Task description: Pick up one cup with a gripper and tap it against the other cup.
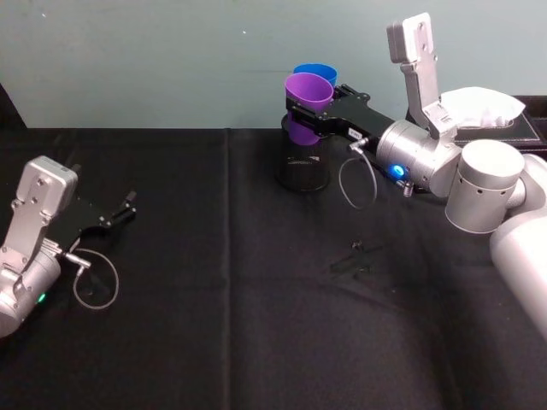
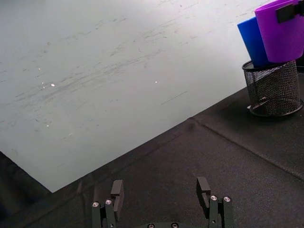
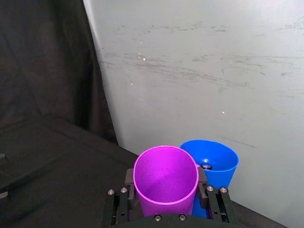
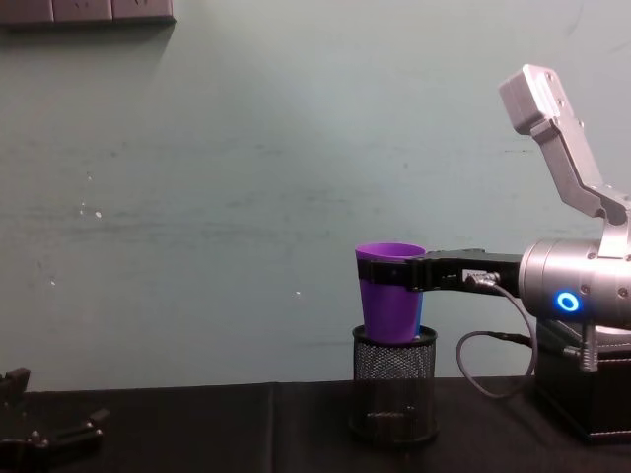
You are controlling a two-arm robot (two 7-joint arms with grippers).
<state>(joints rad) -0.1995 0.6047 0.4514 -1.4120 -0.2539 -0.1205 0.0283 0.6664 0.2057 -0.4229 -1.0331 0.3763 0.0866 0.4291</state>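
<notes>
L hand (image 1: 130,205) nearest, low over the counter (image 1: 214,342) by its left edge, parked. Fingers spread, nothing betw them (clear in L wrist view (image 2: 160,190)).

Mid counter, twd the right: a few small black bits (image 1: 355,256), can't tell what.

Far edge, right of centre: black mesh pen holder (image 1: 302,166) upright. Blue cup (image 1: 318,73) looks to be standing in it, base below the mesh rim in L wrist view (image 2: 254,42). Purple cup (image 1: 308,94) is in the air just in front of the blue one, upright, base about level w/ the holder rim in chest view (image 4: 389,296).

R hand (image 1: 301,117) reaches in from the right edge and is clamped on the purple cup below its lip, one finger each side (image 3: 165,190). Rims overlap in R wrist view; touching or just beside, can't tell.

Far right corner: white crumpled thing (image 1: 483,107) on a black box (image 4: 582,404).

Judgement: at or v. near the tap.

Risks:
- Smooth tapered cup, narrow pinch: a hard knock could twist or slip it out of the fingers.
- Purple base sits at the mesh rim: any dip or sideways sweep may catch the rim and drag or tip the holder.
- Blue cup sits loose in the holder: too much push rocks it or topples both at the far edge.
</notes>
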